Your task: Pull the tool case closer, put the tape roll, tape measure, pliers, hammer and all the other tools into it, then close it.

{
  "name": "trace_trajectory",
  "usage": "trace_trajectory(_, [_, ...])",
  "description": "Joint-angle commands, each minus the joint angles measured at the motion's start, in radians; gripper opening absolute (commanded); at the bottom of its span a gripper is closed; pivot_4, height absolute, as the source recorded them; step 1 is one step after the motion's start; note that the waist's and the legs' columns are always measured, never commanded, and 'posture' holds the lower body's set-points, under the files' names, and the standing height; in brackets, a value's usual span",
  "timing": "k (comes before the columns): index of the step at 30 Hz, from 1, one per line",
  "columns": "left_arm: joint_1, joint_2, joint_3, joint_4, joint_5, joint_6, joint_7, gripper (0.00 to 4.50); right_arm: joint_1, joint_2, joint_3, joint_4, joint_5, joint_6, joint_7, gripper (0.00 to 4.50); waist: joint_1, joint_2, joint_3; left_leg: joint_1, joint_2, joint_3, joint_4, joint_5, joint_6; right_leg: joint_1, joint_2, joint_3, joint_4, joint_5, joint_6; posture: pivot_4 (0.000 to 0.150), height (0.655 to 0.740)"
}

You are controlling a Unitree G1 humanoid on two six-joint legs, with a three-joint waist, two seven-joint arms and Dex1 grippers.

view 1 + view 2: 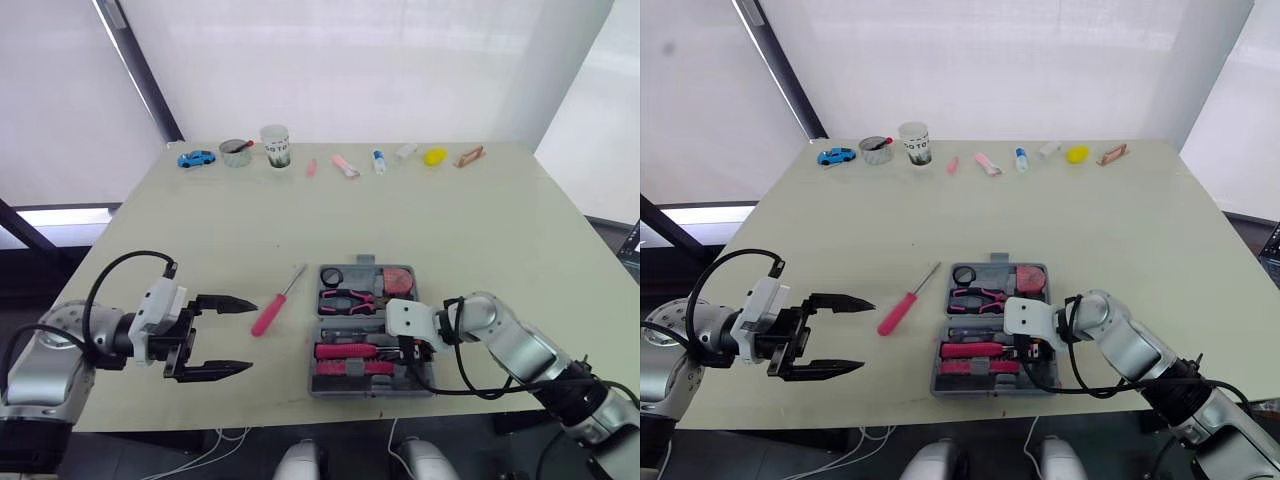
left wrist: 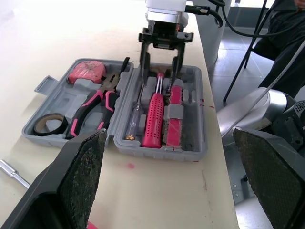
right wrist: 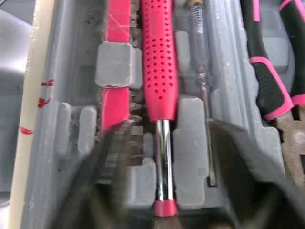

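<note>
Table [image 1: 450, 230], light top. Tool case [image 2: 190, 138]: one, grey, lying open and flat near the front edge, right of centre.

Far half of the case, 3 items:
- tape roll [image 1: 331, 276], black, at the left end
- tape measure [image 1: 397, 277], reddish, at the right end
- pliers [image 1: 347, 299], pink and black handles, lying along the hinge side

Near half, 3 items, side by side and parallel:
- clear-handled screwdriver [image 2: 135, 119], nearest the hinge
- pink-handled hammer [image 2: 155, 117], in the middle
- flat pink tool [image 2: 175, 114] under a grey clip, nearest the outer wall; its type cannot be told

Loose on the table, 1 item: a second screwdriver with a pink handle [image 1: 268, 313], just left of the case and lying at a slant, apart from it.

Count: 6 tools in the case, 1 out.

Left gripper [image 1: 250, 337]: jaws spread wide, nothing between the pads [image 2: 83, 176]. It is well above the table near the front edge, left of the loose screwdriver.

Right gripper [image 2: 158, 81]: over the right end of the near half, both fingers reaching down into the case with a narrow gap. The steel shaft of the hammer runs between them, not clamped.

Back edge of the table: 9 small things in a row, among them a blue toy car [image 1: 196, 158], a tin [image 1: 236, 152] and a cup [image 1: 275, 145].
</note>
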Motion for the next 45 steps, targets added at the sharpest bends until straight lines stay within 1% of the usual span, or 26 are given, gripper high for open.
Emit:
trace_trajectory(1, [-0.019, -0.006, -0.002, -0.007, -0.01, -0.003, -0.045, 4.5, 0.007, 0.016, -0.056, -0.042, 0.038, 0.017, 0.004, 3.86, 0.001, 0.0, 0.0, 0.0, 0.0, 0.0, 0.0, 0.0, 0.0, 0.0, 0.0, 0.0, 0.0, 0.0, 0.0, 0.15, 0.74])
trace_trajectory(5, [-0.028, -0.012, -0.005, -0.002, -0.007, -0.004, -0.045, 4.5, 0.016, 0.062, -0.08, -0.038, 0.057, -0.012, -0.015, 3.86, 0.0, 0.0, 0.0, 0.0, 0.0, 0.0, 0.0, 0.0, 0.0, 0.0, 0.0, 0.0, 0.001, 0.0, 0.0, 0.15, 0.74])
trace_trajectory(6, [-0.032, -0.013, -0.007, -0.001, -0.006, -0.003, -0.045, 4.5, 0.019, 0.073, -0.086, -0.035, 0.064, -0.017, -0.017, 3.27, -0.001, 0.0, 0.0, 0.0, 0.0, 0.0, 0.0, 0.0, 0.0, 0.0, 0.0, -0.001, 0.0, 0.0, 0.0, 0.15, 0.74])
trace_trajectory(7, [-0.034, -0.015, -0.008, -0.001, -0.006, -0.003, -0.044, 4.5, 0.021, 0.082, -0.089, -0.034, 0.07, -0.022, -0.013, 2.98, 0.0, 0.0, 0.0, 0.0, 0.0, 0.0, 0.0, 0.0, 0.0, 0.0, 0.0, 0.0, 0.001, 0.0, 0.0, 0.15, 0.74])
trace_trajectory(8, [-0.036, -0.015, -0.009, 0.0, -0.005, -0.003, -0.044, 4.5, 0.023, 0.087, -0.09, -0.033, 0.074, -0.024, -0.009, 2.51, 0.0, 0.0, 0.0, 0.0, 0.0, 0.0, 0.0, 0.0, 0.0, 0.0, 0.0, 0.0, 0.001, 0.0, 0.0, 0.15, 0.74])
trace_trajectory(10, [-0.038, -0.016, -0.01, 0.002, -0.006, -0.003, -0.044, 4.5, 0.023, 0.105, -0.092, -0.026, 0.079, -0.027, -0.014, 1.35, 0.0, 0.0, 0.0, 0.0, 0.0, 0.0, 0.0, 0.0, 0.0, 0.0, 0.0, 0.0, 0.0, 0.0, 0.0, 0.15, 0.74])
trace_trajectory(11, [-0.037, -0.016, -0.011, 0.002, -0.006, -0.003, -0.043, 4.5, 0.022, 0.112, -0.09, -0.02, 0.079, -0.028, -0.017, 1.07, 0.0, 0.0, 0.0, 0.0, 0.0, 0.0, 0.0, 0.0, 0.0, 0.0, 0.0, 0.0, 0.0, 0.0, 0.0, 0.15, 0.74])
trace_trajectory(13, [-0.034, -0.016, -0.011, 0.002, -0.006, -0.004, -0.042, 4.5, 0.02, 0.124, -0.085, -0.006, 0.075, -0.034, -0.019, 0.04, 0.0, 0.0, 0.0, 0.0, 0.0, 0.0, 0.0, 0.0, 0.0, 0.0, 0.0, 0.0, 0.0, 0.0, 0.0, 0.15, 0.74])
trace_trajectory(17, [-0.029, -0.018, -0.01, 0.001, -0.007, -0.006, -0.038, 4.5, 0.027, 0.146, -0.064, 0.045, 0.057, -0.054, -0.023, 0.04, 0.0, 0.0, 0.0, 0.0, 0.0, 0.0, 0.0, 0.0, 0.0, 0.0, 0.0, 0.0, 0.0, 0.0, 0.0, 0.15, 0.74])
trace_trajectory(20, [-0.031, -0.021, -0.011, 0.003, -0.005, -0.007, -0.034, 4.5, 0.048, 0.152, -0.029, 0.111, 0.022, -0.064, -0.026, 0.04, 0.0, 0.0, 0.0, 0.0, 0.0, 0.0, 0.0, 0.0, 0.0, 0.0, 0.0, 0.0, 0.0, 0.0, 0.0, 0.15, 0.74])
trace_trajectory(23, [-0.031, -0.025, -0.011, 0.004, -0.003, -0.007, -0.031, 4.5, 0.059, 0.142, 0.013, 0.174, -0.039, -0.124, -0.027, 0.04, -0.001, 0.0, 0.0, 0.0, -0.001, 0.001, 0.0, 0.0, 0.0, 0.001, 0.0, 0.0, 0.001, 0.0, 0.0, 0.15, 0.74])
trace_trajectory(27, [-0.02, -0.03, -0.003, 0.002, -0.003, -0.006, -0.023, 4.5, 0.079, 0.149, -0.024, 0.171, -0.026, -0.133, -0.041, 0.04, -0.002, -0.001, -0.001, 0.002, 0.0, 0.0, 0.0, 0.0, 0.0, 0.002, 0.0, -0.001, 0.001, 0.0, 0.0, 0.15, 0.74])
trace_trajectory(32, [0.012, -0.042, 0.018, -0.006, -0.012, 0.005, 0.012, 4.5, 0.115, 0.17, -0.171, 0.037, 0.101, -0.093, -0.067, 0.04, 0.001, 0.0, 0.0, 0.002, 0.0, 0.0, 0.0, 0.0, 0.0, 0.002, 0.0, -0.001, 0.001, 0.0, 0.0, 0.15, 0.74])
trace_trajectory(35, [0.033, -0.058, 0.033, -0.013, -0.011, 0.013, 0.045, 4.5, 0.173, 0.191, -0.297, -0.03, 0.203, -0.128, -0.098, 0.04, 0.002, 0.0, 0.0, 0.001, 0.0, 0.0, 0.0, 0.0, 0.0, 0.002, 0.0, -0.001, 0.0, 0.0, 0.0, 0.15, 0.74])
trace_trajectory(38, [0.056, -0.071, 0.052, -0.003, 0.009, 0.011, 0.085, 4.5, 0.243, 0.187, -0.423, -0.07, 0.251, -0.185, -0.146, 0.04, 0.003, 0.0, 0.0, 0.001, 0.0, -0.001, 0.0, 0.0, 0.0, 0.002, 0.0, -0.001, 0.0, 0.0, 0.0, 0.15, 0.74])
trace_trajectory(42, [0.086, -0.124, 0.08, 0.033, 0.05, 0.003, 0.208, 4.5, 0.34, 0.171, -0.586, -0.085, 0.276, -0.212, -0.246, 0.04, 0.003, 0.0, 0.0, 0.001, -0.001, 0.0, 0.0, 0.0, 0.0, 0.002, -0.001, -0.001, 0.0, 0.0, 0.0, 0.15, 0.74])
trace_trajectory(45, [0.105, -0.169, 0.098, 0.081, 0.102, -0.055, 0.288, 4.5, 0.405, 0.17, -0.675, -0.084, 0.319, -0.229, -0.272, 0.04, 0.001, 0.0, 0.0, 0.001, -0.001, 0.0, 0.0, 0.0, 0.0, 0.002, -0.001, 0.0, 0.0, 0.0, 0.0, 0.15, 0.74])
